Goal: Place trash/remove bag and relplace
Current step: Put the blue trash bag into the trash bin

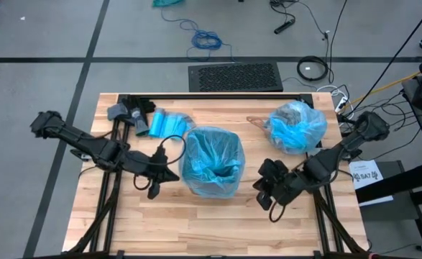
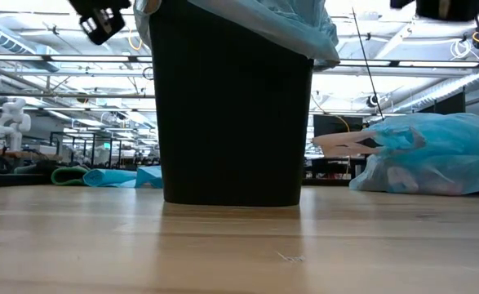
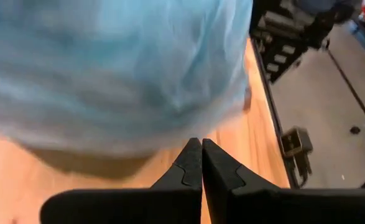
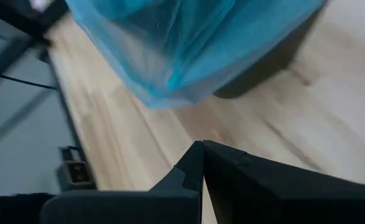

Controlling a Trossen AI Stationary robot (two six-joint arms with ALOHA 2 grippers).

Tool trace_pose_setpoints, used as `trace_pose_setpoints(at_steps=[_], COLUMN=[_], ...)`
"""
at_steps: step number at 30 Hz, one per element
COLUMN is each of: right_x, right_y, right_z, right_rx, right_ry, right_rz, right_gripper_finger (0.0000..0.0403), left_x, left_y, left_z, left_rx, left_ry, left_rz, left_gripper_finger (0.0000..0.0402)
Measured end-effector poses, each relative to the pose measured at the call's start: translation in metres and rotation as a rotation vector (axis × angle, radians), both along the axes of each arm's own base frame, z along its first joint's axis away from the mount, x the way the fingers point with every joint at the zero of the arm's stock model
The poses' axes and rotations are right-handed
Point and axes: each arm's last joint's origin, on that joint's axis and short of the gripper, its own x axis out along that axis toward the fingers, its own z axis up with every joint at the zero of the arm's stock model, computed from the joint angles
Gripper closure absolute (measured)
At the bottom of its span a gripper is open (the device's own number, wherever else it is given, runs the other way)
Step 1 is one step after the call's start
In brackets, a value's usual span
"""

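Both grippers, left gripper (image 1: 173, 175) and right gripper (image 1: 257, 185), stood pinched together, empty, flanking the lined bin (image 1: 211, 162). Judged: seat the liner (image 1: 212, 173) evenly.

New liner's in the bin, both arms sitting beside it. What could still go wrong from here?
1. The blue liner drapes loosely over the bin rim; it may slip inside once weight lands in it.
2. The left gripper and right gripper, jaws shut, flank the bin closely; a sideways move might nudge it.
3. The full tied bag sits near the table edge and could roll off.
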Motion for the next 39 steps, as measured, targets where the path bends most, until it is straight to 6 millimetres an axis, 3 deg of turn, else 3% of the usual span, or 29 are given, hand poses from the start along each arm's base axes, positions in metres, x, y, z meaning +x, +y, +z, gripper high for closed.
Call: trace_pose_setpoints(at_steps=[7,12,17,22,31,34,39], right_x=[-0.001,0.003,0.005,0.006,0.007,0.008,0.009], right_y=[-0.034,-0.049,-0.057,-0.059,-0.058,-0.059,-0.059], right_z=[-0.041,-0.034,-0.033,-0.035,-0.034,-0.04,-0.06], right_rx=[0.155,0.153,0.129,0.123,0.114,0.068,0.04], right_ry=[-0.239,-0.387,-0.393,-0.383,-0.398,-0.36,-0.216], right_rz=[0.002,0.007,-0.009,-0.018,-0.015,-0.031,-0.072], right_gripper_finger=[0.0403,0.0403,0.0403,0.0403,0.0403,0.0403,0.0403], left_x=[0.012,0.015,0.022,0.035,0.073,0.083,0.088], left_y=[0.019,0.027,0.027,0.024,0.037,0.04,0.041], left_z=[0.0,0.004,-0.004,-0.021,-0.075,-0.09,-0.094], left_rx=[-0.015,-0.043,-0.029,0.006,0.04,-0.032,-0.087], left_ry=[-0.014,-0.05,-0.018,0.055,0.243,0.269,0.268], left_rz=[-0.064,-0.119,-0.119,-0.137,-0.122,-0.173,-0.198], left_gripper_finger=[0.0399,0.0399,0.0399,0.0399,0.0399,0.0399,0.0399])
